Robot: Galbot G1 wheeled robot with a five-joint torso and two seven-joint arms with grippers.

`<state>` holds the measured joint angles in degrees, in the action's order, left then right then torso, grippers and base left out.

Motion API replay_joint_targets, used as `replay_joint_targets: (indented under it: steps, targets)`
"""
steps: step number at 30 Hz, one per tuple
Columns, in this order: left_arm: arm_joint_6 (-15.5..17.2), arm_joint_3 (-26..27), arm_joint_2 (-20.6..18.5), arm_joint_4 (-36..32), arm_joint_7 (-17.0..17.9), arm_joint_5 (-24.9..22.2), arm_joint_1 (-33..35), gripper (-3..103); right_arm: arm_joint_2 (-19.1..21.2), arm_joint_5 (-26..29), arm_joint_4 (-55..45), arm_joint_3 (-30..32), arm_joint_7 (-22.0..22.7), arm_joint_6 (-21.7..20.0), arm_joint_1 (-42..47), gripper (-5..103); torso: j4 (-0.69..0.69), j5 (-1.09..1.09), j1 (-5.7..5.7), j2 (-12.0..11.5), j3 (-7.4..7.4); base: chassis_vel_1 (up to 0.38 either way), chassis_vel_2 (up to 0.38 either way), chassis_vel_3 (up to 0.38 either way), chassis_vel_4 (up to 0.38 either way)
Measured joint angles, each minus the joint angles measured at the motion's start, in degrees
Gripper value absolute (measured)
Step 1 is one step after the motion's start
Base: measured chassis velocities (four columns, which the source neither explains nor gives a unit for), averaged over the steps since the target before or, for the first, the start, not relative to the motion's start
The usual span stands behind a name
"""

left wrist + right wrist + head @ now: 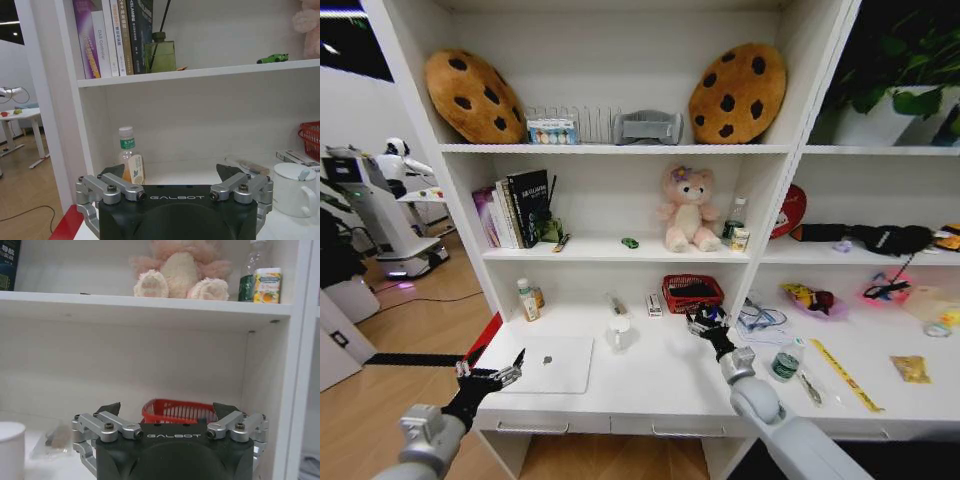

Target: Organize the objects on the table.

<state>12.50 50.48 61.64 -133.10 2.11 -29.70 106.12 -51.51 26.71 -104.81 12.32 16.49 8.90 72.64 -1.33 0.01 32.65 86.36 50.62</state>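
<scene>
Laptop [548, 364] lies flat near the table's [650, 395] front left edge; left gripper [490, 378] hangs spread and empty just beside it, right gripper [705, 322] spread before red basket [692, 293]; risk: a low approach could nudge the laptop off the edge.

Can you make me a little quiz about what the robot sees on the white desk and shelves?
1. True or false: the silver laptop on the long white desk is closed.
2. Which gripper is nearer the red mesh basket: left gripper or right gripper?
3. What tiny thing sits on the shelf between the books and the pink plush bear?

Key: 1 true. 2 right gripper. 3 a tiny green toy car.
</scene>
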Motion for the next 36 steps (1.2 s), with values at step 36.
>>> replay_joint_targets:
  steps: [36]
  targets:
    - [0.0,0.0,0.0,0.0,0.0,0.0,0.0,100,-22.7,-12.1,-16.7,33.1,-3.6,19.9,44.8,100,0.00,-0.01,0.00,0.0,0.00,-0.013,-0.010,0.011,0.013]
